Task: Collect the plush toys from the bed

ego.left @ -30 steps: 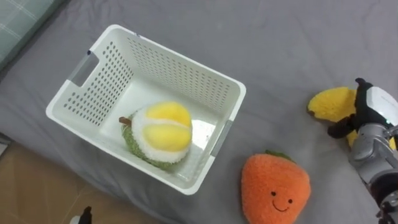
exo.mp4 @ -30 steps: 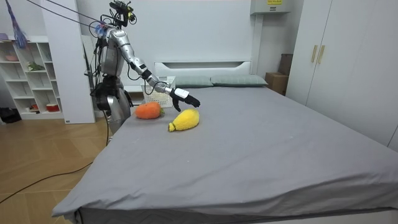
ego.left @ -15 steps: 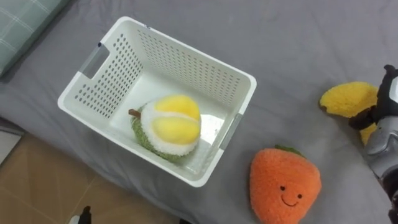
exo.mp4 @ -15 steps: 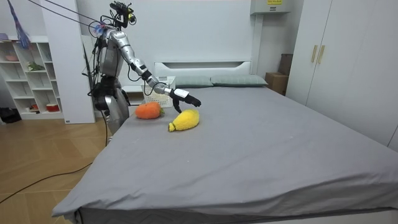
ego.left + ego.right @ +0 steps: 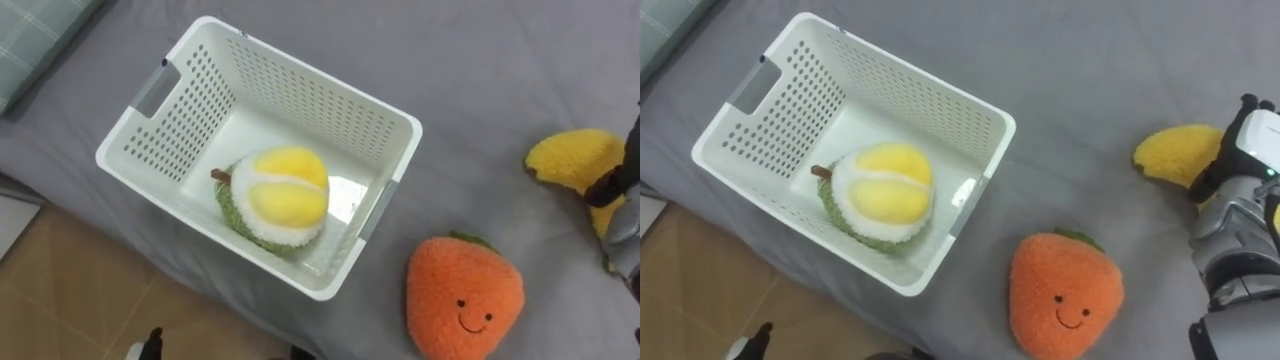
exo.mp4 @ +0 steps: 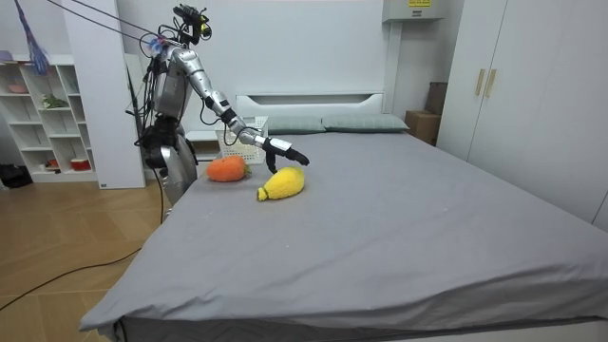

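1. Take stock by the basket, near the bed edge where the robot stands: durian toy already inside it, orange toy just off its near right corner, yellow toy farther right of the basket and well apart from it.
2. Read the right hand as open: fingers stretched out straight, holding nothing, hovering above the yellow toy on the side away from the basket. Going by the room view, not touching the plush yet.
3. Treat the step in hand as the pick-up of the yellow toy; two toys left outside the basket, so roughly a third done.
4. Lower straight down onto the thick middle of the yellow toy, not onto the narrow end that points toward the robot's side of the bed; a pinch there would probably let it swing or slip.
5. Press lightly into the plush before closing, so thumb and fingers wrap round the body and not just the fur.
6. Lift clear of the sheet before moving toward the basket; dragging risks bunching the cloth and nudging the orange toy.
7. Pass behind or above the orange toy on the way, and release over the bare half of the basket, beside the durian toy.
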Robot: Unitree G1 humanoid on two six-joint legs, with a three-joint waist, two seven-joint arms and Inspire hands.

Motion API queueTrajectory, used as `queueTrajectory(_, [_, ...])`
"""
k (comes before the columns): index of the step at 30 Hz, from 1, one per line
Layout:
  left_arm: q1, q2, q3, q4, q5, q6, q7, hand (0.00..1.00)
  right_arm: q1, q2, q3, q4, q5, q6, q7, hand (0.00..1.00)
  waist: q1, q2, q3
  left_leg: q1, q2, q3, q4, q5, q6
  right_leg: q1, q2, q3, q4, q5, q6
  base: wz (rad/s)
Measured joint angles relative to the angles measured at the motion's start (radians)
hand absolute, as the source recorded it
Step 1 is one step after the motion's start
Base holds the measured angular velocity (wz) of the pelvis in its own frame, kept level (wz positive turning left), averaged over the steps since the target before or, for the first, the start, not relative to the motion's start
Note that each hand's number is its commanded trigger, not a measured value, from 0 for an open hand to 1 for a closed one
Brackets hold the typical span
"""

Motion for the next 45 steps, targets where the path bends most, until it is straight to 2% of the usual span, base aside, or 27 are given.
queueTrajectory(1, [0.0, 0.0, -0.005, 0.0, 0.0, 0.0, 0.0, 0.0, 0.0, 0.0, 0.005, 0.0, -0.001, 0.001, 0.0, 1.0, 0.0, 0.0, 0.0034, -0.004, 0.0, 0.0, 0.0, 0.001, 0.0, -0.004, 0.0, 0.0, 0.0, 0.0, 0.0, 0.0])
queueTrajectory(6, [0.001, 0.0, -0.019, 0.001, 0.0, 0.0, -0.001, 0.0, -0.009, -0.002, 0.005, 0.003, -0.015, 0.0, -0.001, 1.0, -0.001, 0.003, 0.007, -0.027, 0.0, 0.0, 0.001, 0.003, -0.001, -0.029, -0.001, 0.001, 0.007, 0.001, -0.002, 0.0])
queueTrajectory(10, [0.002, 0.004, -0.02, 0.009, -0.021, -0.002, -0.001, 0.0, -0.019, -0.015, 0.004, 0.004, -0.084, 0.001, -0.007, 1.0, -0.001, 0.01, 0.0122, -0.027, 0.0, 0.0, 0.001, 0.003, 0.0, -0.033, -0.003, -0.002, 0.013, 0.001, -0.002, 0.0])
queueTrajectory(15, [0.002, 0.007, -0.019, 0.006, -0.021, -0.004, -0.001, 0.0, -0.025, -0.017, 0.002, -0.004, -0.151, 0.0, -0.007, 1.0, 0.0, 0.01, 0.0122, -0.044, 0.0, 0.002, 0.001, 0.006, 0.001, -0.054, -0.006, 0.0, 0.024, 0.001, -0.002, 0.0])
queueTrajectory(24, [0.002, 0.008, -0.018, 0.001, -0.022, -0.017, -0.015, 0.0, -0.06, -0.02, 0.003, -0.007, -0.169, -0.001, 0.009, 1.0, 0.001, 0.011, 0.013, -0.068, -0.002, 0.003, 0.001, 0.015, 0.002, -0.082, -0.01, 0.001, 0.036, 0.001, -0.002, 0.0])
queueTrajectory(30, [0.002, 0.008, -0.018, 0.0, -0.03, -0.022, -0.039, 0.0, -0.062, -0.041, 0.003, -0.007, -0.178, 0.0, 0.022, 1.0, 0.023, 0.016, 0.0161, -0.073, -0.003, 0.0, -0.002, 0.015, 0.002, -0.088, -0.011, -0.003, 0.038, 0.001, -0.003, 0.0])
queueTrajectory(33, [0.002, 0.008, -0.02, 0.0, -0.034, -0.021, -0.043, 0.0, -0.062, -0.042, 0.003, -0.007, -0.178, -0.001, 0.022, 1.0, 0.023, 0.017, 0.0166, -0.073, -0.003, -0.002, -0.001, 0.015, 0.002, -0.087, -0.011, -0.004, 0.037, 0.001, -0.003, 0.0])
queueTrajectory(45, [0.001, 0.009, -0.013, -0.009, -0.042, -0.05, -0.078, 0.0, -0.051, -0.048, -0.002, -0.059, -0.17, -0.049, 0.022, 1.0, 0.01, 0.015, 0.0165, -0.052, -0.002, 0.023, -0.001, 0.019, 0.005, -0.084, -0.017, 0.012, 0.054, 0.0, -0.004, -0.04])
